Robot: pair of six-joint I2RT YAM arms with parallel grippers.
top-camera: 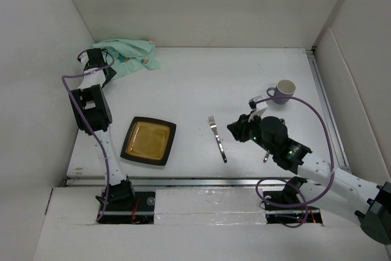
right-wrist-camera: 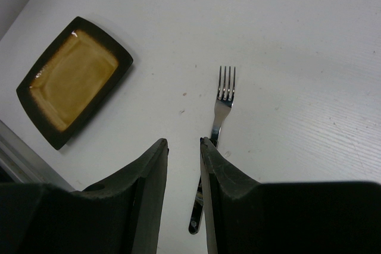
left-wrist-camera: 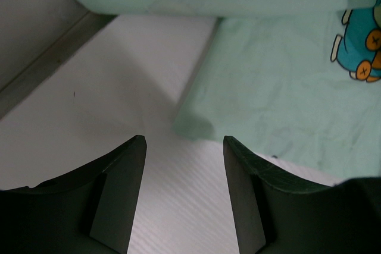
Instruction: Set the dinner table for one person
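Note:
The white dinner table (top-camera: pixel 201 84) carries a dark square plate with an amber centre (top-camera: pixel 148 140), a silver fork (top-camera: pixel 217 139) to its right, and a purple mug (top-camera: pixel 283 91) at the far right. My left gripper (top-camera: pixel 110 65) is open and empty at the far left corner, low over bare table (left-wrist-camera: pixel 119 93), its tips just short of the edge of the crumpled mint-green cloth (left-wrist-camera: pixel 280 87). My right gripper (right-wrist-camera: pixel 183 142) is open a little and empty, hovering over the fork's handle. The fork (right-wrist-camera: pixel 225 93) lies flat, its handle partly hidden behind the right finger (right-wrist-camera: pixel 220 171). The plate also shows in the right wrist view (right-wrist-camera: pixel 74 81).
The mint-green cloth (top-camera: pixel 131 53) lies bunched against the back wall at the left. White walls enclose the table on three sides. A small metal item (top-camera: pixel 267 157) shows partly under the right arm. A rail (top-camera: pixel 183 181) runs along the near edge.

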